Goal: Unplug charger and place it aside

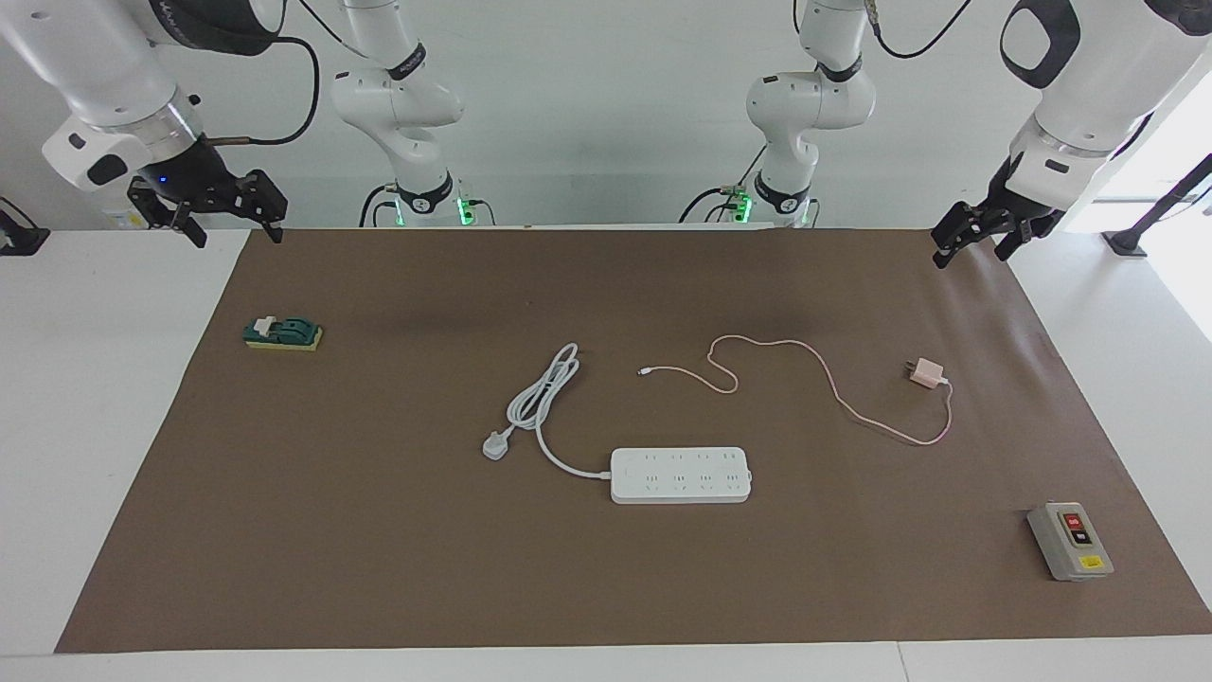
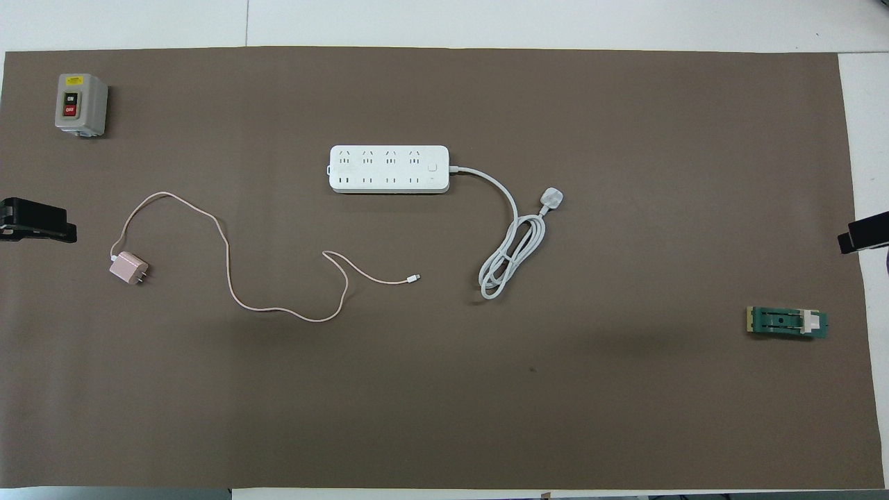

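Lying unplugged on the brown mat, the charger point(image 1: 925, 372) is found toward the left arm's end of the tabletop, well apart from the power strip point(image 1: 681, 475), with its two prongs free and pointing at no socket. Its thin pink cable point(image 1: 805, 379) is strung out in loose curves toward the middle of the mat, the small connector resting clear of everything, nearer to the robots than the strip. All sockets of the strip are seen bare, so the unplugging is judged already done and the adapter set aside where it cannot foul the strip's own white cord point(image 1: 542, 393), which is coiled beside it with its three-pin plug. The left end effector point(image 1: 980, 230) is held raised over the middle of the mat's left end, fingers spread and nothing between them; the right end effector point(image 1: 213, 210) is parked likewise by the middle of the mat's right end, fingers also spread and unladen. Both arms are judged to be waiting, kept back so that the work area is left unobstructed. A grey on-off switch box point(image 1: 1070, 541) and a green knife switch point(image 1: 283, 332) are left untouched near the ends of the mat.
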You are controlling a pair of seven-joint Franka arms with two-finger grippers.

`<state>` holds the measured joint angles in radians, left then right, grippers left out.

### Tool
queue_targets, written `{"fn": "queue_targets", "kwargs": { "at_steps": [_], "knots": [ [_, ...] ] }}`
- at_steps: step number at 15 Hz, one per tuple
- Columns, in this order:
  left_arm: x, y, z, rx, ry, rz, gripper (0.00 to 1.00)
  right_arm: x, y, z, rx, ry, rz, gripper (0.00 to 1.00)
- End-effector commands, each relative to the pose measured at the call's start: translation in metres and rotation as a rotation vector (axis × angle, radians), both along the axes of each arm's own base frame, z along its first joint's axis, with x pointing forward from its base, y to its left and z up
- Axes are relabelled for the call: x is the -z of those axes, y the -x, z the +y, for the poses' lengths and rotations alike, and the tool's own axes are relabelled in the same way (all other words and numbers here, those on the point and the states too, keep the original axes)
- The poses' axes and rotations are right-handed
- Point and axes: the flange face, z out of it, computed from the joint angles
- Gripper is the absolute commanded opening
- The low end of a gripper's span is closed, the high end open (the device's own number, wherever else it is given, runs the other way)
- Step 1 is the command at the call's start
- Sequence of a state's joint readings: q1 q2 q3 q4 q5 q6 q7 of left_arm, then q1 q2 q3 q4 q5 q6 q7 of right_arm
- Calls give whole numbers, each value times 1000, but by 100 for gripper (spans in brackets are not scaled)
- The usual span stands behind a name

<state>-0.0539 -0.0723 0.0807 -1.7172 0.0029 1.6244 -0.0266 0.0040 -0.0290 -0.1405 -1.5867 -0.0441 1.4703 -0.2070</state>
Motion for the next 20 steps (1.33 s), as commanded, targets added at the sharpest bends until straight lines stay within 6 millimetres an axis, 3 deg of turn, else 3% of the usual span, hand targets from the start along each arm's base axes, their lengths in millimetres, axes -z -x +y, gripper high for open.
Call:
{"fn": "queue_targets", "kwargs": {
  "at_steps": [1,4,7,9,20],
  "knots": [
    [-6,-5,-8,2,9,1,100,-2,5,0,-16,38,-30,100],
    [-3,-2,-9,8,8,30,100,-3,5,0,20,41,-35,100],
    [-2,1,-10,123,16,55,100,-2,4,0,25,40,-34,100],
    [-1,5,-20,143,17,70,100,-4,5,0,27,34,-34,100],
    [-4,6,-23,144,18,60,100,-4,6,-1,26,31,-28,100]
  ]
}}
